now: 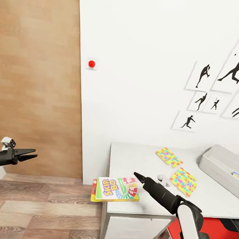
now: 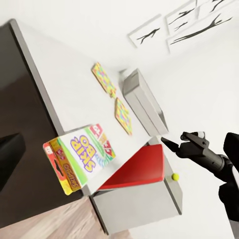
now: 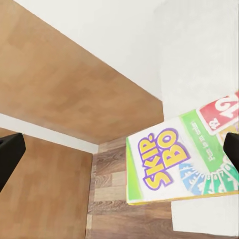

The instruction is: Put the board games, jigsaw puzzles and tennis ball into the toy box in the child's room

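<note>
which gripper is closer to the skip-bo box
Right. The right gripper sits just above the SKIP-BO box's inner end; the left gripper hangs off beyond the desk, over the floor.

— What's on the table (image 1: 215, 199) from where I'm looking?

— A game box (image 1: 117, 190) lies at its near left corner, overhanging the edge. Behind it and to the right lie two puzzles (image 1: 169, 157), one (image 1: 183, 181) nearer me. The tub (image 1: 220, 168) stands at the far right.

— And the chair?

— The chair (image 1: 208, 237) is under the table, right of the drawers (image 1: 135, 228), and a ball (image 2: 175, 176) shows near it in my left wrist view
</note>
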{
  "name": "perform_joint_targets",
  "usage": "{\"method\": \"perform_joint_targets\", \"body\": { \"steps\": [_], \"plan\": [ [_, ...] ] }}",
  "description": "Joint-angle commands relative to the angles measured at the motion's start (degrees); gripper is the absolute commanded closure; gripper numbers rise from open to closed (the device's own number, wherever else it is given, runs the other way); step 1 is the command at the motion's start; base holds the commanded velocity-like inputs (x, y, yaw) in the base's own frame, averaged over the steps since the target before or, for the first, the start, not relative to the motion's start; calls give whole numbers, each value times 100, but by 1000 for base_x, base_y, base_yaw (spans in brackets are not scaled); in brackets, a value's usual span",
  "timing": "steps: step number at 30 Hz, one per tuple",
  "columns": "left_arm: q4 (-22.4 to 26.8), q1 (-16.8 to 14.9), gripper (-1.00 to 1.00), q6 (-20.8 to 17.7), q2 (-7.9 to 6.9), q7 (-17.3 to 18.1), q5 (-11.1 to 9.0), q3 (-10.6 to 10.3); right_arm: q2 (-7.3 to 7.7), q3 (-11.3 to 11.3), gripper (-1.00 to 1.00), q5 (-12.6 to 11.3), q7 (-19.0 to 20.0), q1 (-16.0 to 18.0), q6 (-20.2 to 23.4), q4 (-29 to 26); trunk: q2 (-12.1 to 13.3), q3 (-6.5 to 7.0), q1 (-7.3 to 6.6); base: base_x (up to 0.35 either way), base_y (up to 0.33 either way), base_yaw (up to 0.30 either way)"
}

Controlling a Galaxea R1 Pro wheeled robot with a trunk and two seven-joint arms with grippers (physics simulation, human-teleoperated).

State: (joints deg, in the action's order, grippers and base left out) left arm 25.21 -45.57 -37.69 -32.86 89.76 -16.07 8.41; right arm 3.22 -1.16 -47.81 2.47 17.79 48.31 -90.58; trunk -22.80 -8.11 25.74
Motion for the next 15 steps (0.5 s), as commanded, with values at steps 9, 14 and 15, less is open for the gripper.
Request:
{"method": "perform_joint_targets", "body": {
  "steps": [9, 14, 15],
  "plan": [
    [1, -5, -100, -55, 23, -126, 15, -5, 42, -9, -100, -21, 38, 6, 38, 0, -12, -8, 4, 21, -74, -12],
    [1, -5, -100, -61, 181, -1138, 8, 6, 44, 20, -100, -44, 147, 7, 69, -21, -12, -8, 4, 2, -6, -1],
    [1, -5, -100, -60, 272, -1517, 2, 15, 45, 24, -100, -47, 207, 8, 83, -34, -12, -8, 4, 1, -2, 0]
  ]
}}
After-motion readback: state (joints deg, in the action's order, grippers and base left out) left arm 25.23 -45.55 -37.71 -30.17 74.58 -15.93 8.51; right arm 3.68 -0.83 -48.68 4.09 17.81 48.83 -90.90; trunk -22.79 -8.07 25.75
